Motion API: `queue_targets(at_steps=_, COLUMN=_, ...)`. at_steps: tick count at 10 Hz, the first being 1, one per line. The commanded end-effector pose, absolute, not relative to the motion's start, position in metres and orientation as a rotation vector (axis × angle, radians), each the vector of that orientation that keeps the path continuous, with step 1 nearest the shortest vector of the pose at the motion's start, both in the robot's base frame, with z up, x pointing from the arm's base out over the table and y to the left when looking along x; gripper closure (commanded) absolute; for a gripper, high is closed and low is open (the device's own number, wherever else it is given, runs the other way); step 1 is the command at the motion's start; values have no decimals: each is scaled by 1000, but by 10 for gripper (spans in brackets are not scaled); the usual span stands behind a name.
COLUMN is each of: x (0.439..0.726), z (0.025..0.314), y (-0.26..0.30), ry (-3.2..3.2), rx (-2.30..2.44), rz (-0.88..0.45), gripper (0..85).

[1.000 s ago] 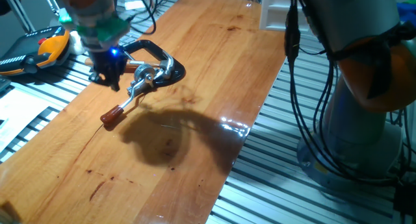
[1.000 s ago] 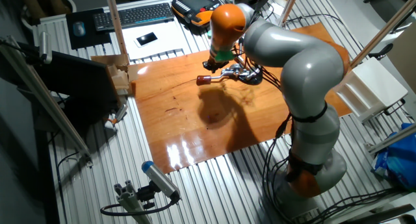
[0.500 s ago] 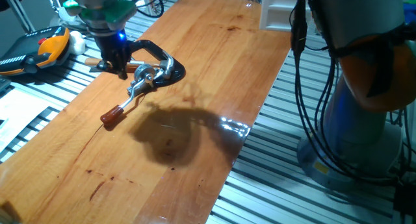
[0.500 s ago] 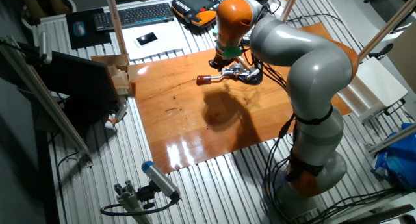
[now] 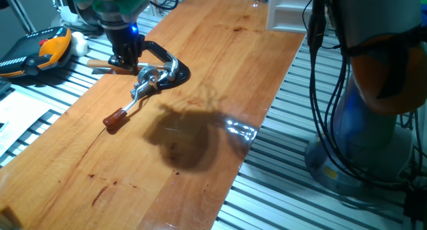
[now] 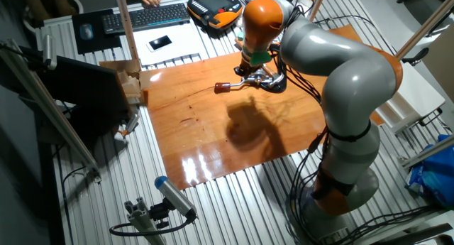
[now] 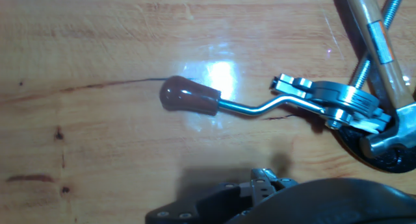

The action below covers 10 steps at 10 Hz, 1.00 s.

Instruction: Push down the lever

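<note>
Near the far left edge of the wooden worktop (image 5: pixel 220 70), the lever (image 5: pixel 130 106) lies low, its thin shiny rod running from a chrome-and-black base (image 5: pixel 160 75) out to a reddish-brown knob (image 5: pixel 113 119) that sits on or just above the wood; which of the two cannot be told. From the hand view the rod shows a slight kink and the knob (image 7: pixel 188 97) points left, while the base is cut off at the right edge of that picture. A black C-shaped clamp (image 5: pixel 160 53) curls behind the base, and a tan wooden tool handle (image 7: pixel 367 23) crosses the upper right corner of the hand view, partly out of frame.

The end effector (image 5: pixel 124 59) hangs just beside the base, over the clamp, apart from the knob. Its fingers are dark and small in both fixed views, and only a blurred black edge of it shows along the bottom of the hand view, so I cannot tell whether they are spread or pressed together. From the other fixed view the grey and orange arm (image 6: pixel 333 67) bends over the worktop and leaves most of the base in view.
</note>
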<state>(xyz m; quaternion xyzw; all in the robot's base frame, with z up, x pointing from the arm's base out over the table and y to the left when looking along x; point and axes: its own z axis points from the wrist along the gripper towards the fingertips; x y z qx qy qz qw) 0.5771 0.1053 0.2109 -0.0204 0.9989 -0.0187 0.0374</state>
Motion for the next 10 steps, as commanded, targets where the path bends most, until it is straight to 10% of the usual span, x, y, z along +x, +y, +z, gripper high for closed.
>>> queue_targets(at_steps=1, x=575, z=211, y=104, ry=3062, rx=-64, rz=-61, gripper=850)
queue_targets(at_steps=10, x=571, z=213, y=102, ry=3062, rx=-72, rz=-71, gripper=850)
